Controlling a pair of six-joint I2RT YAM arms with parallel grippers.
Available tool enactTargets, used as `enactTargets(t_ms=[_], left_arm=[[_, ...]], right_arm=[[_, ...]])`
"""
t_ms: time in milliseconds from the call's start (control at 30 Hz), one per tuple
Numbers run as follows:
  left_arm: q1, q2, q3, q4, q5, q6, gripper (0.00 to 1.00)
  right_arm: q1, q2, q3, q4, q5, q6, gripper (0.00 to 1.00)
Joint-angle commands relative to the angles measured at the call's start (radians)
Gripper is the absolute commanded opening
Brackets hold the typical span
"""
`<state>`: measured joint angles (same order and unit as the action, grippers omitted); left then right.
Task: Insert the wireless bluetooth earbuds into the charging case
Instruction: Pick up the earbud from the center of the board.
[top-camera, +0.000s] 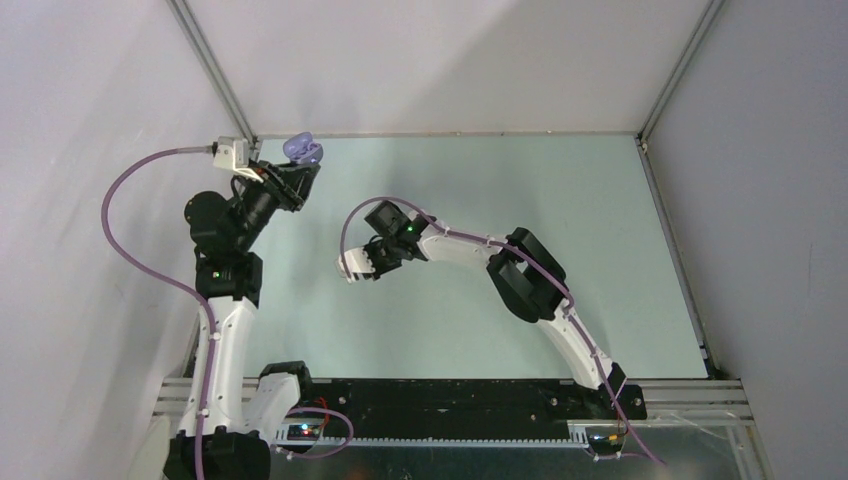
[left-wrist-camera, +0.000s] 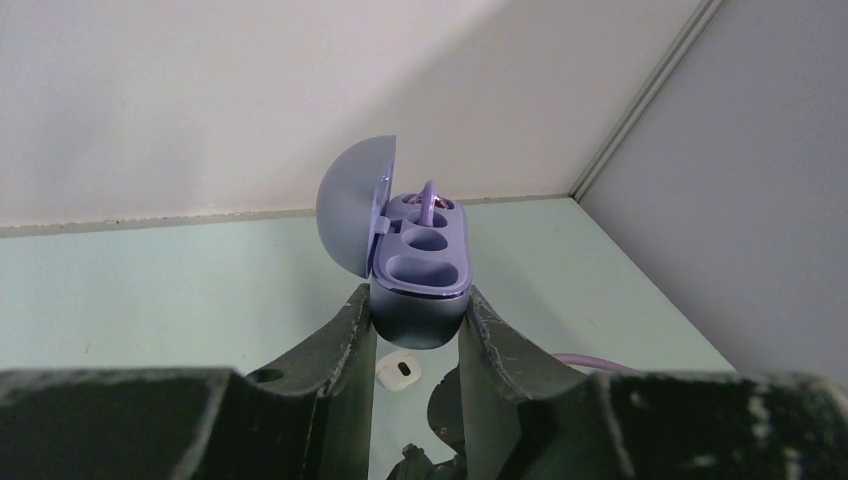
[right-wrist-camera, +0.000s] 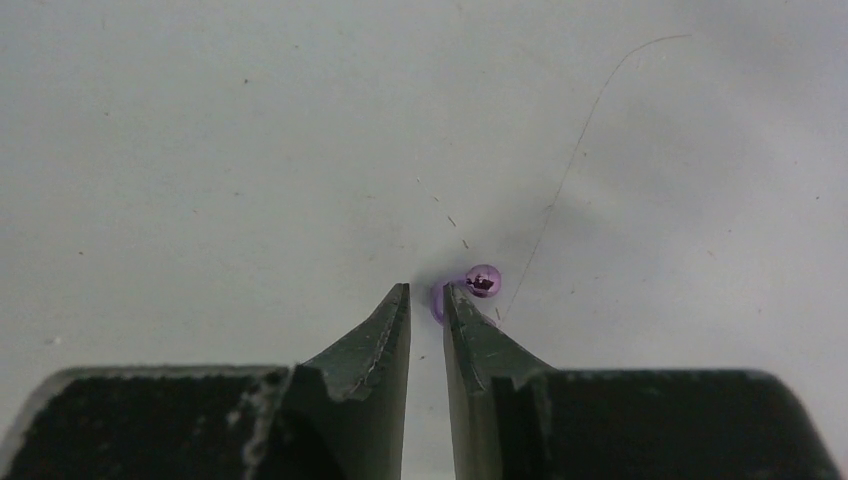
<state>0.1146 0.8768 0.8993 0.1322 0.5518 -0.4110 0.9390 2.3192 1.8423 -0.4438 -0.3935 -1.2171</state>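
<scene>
While the charging case (left-wrist-camera: 425, 250) is gripped by its lower body between the left arm's fingers (left-wrist-camera: 345, 340), it is held up off the desk (top-camera: 520, 200) near the far left corner. Its lid is swung open to the left and its sockets are turned toward the wrist camera. One purple earbud (left-wrist-camera: 431, 203) is seen standing in the far socket, not fully sunk by the look of it, and the nearer recesses are seen empty. A white part of the right arm is seen below the case.

The right arm's fingers (right-wrist-camera: 385, 330) are lowered close to the desk near its middle. They are parted by only a narrow slit, and nothing is gripped in it. The second purple earbud (right-wrist-camera: 481, 281) lies just off the tip of the finger on the right of the wrist view. Its shiny round head is shown up and to the right of that tip, and its body is partly hidden behind the tip. Whether tip and earbud touch cannot be told. Its long axis appears to run on a slant from the slit toward the upper right, so most of it is placed outside the gap.

The coming move is judged to turn on that offset. The slit would need to be widened and shifted rightward over the earbud, ideally closing across its short side. The right arm is much the nearer, since the left is occupied with the case.
</scene>
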Motion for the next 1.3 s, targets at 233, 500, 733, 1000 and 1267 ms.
enactTargets(t_ms=[233, 500, 733, 1000, 1267], left_arm=[[0.011, -0.020, -0.009, 0.031, -0.007, -0.009, 0.00], [0.011, -0.011, -0.011, 0.035, -0.007, -0.008, 0.00], [0.011, -0.005, -0.007, 0.035, -0.005, -0.001, 0.00], [0.009, 0.087, 0.001, 0.164, 0.119, 0.031, 0.00], [-0.023, 0.245, 0.030, 0.331, 0.407, 0.138, 0.00]], right_arm=[[-0.003, 0.046, 0.052, 0.034, 0.090, -0.041, 0.26], [-0.015, 0.060, 0.074, 0.047, 0.104, -0.063, 0.27], [-0.028, 0.030, 0.099, 0.069, 0.087, -0.031, 0.10], [-0.100, -0.192, 0.106, -0.147, -0.055, 0.188, 0.00], [-0.272, -0.416, 0.204, -0.523, -0.392, 0.441, 0.00]])
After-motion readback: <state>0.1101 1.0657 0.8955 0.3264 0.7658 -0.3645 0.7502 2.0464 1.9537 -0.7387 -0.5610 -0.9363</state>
